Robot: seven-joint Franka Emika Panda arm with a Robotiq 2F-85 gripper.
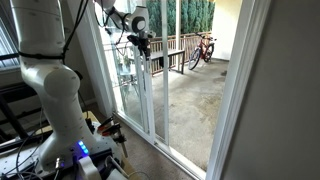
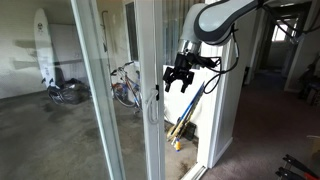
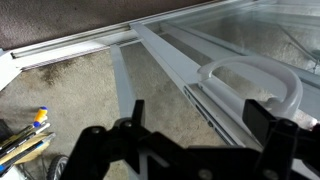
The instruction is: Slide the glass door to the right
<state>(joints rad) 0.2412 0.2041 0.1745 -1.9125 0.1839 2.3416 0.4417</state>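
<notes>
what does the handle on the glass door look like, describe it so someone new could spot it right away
Find the tall glass door in its slim white frame and follow the upright edge nearest the gripper. Partway up sits a white loop handle, a rounded D standing out from the frame. The rails around it are flat and straight; it alone curves.

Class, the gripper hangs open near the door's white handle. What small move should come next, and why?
Probably ease the gripper forward onto the white handle of the glass door. The jaws stand open, near the handle but apart from it, so nothing can push the door yet.
</notes>
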